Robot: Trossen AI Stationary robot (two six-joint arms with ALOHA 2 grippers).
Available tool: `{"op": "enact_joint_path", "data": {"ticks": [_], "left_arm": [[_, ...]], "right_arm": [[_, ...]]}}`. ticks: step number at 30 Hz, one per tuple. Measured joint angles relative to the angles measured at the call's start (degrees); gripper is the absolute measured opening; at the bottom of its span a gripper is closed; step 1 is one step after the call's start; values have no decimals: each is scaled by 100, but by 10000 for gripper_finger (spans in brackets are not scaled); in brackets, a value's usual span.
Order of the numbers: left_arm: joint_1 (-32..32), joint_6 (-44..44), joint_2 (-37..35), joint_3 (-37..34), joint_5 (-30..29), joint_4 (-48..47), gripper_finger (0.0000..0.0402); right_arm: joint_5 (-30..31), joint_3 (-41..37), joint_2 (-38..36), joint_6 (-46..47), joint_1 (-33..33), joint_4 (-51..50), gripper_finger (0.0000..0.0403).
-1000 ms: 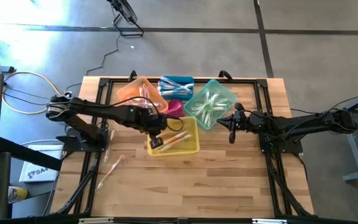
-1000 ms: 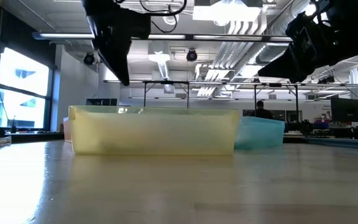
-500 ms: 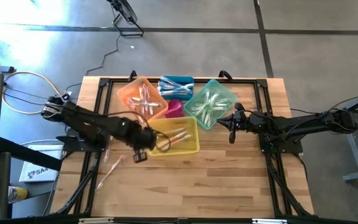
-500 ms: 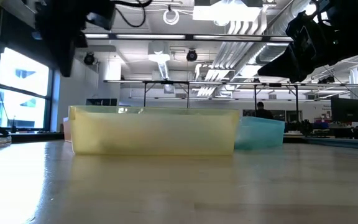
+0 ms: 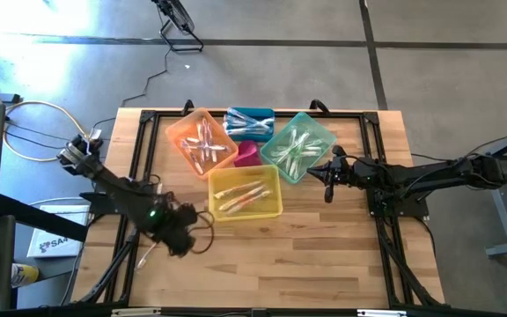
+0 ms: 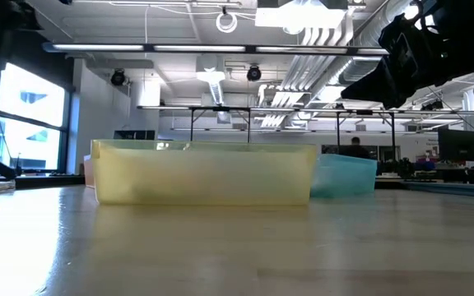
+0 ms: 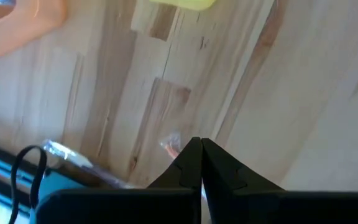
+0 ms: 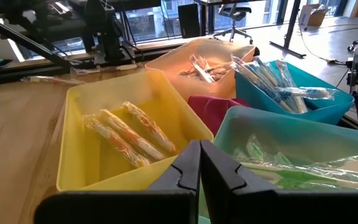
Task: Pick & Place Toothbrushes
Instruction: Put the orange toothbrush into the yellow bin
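Left gripper (image 5: 186, 247), fingers pressed together, hovers over the wooden table (image 5: 324, 255) near loose toothbrushes (image 5: 158, 236). Right gripper (image 5: 328, 174), also closed, waits beside the teal bin (image 5: 326, 134). More toothbrushes lie in the yellow bin (image 5: 274, 210).

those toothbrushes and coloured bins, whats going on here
A two-arm robot is sorting wrapped toothbrushes into translucent plastic bins: orange, blue, teal green and yellow. The left tool, shut and empty, is over the wooden table near loose wrapped toothbrushes at its left side. The right tool waits shut beside the teal green bin.
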Motion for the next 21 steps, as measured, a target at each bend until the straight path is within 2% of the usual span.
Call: {"op": "enact_joint_path", "data": {"ticks": [8,14,21], "left_arm": [[-908,-1199,0,-71,-298,-98,0],[-1507,-2434,0,-617,-287,83,0],[-1978,-3229,-36,-1066,-240,578,0]], "right_arm": [[0,0,0,43,2,79,4],[-2,0,2,43,0,121,4],[-17,0,2,43,0,129,4]]}}
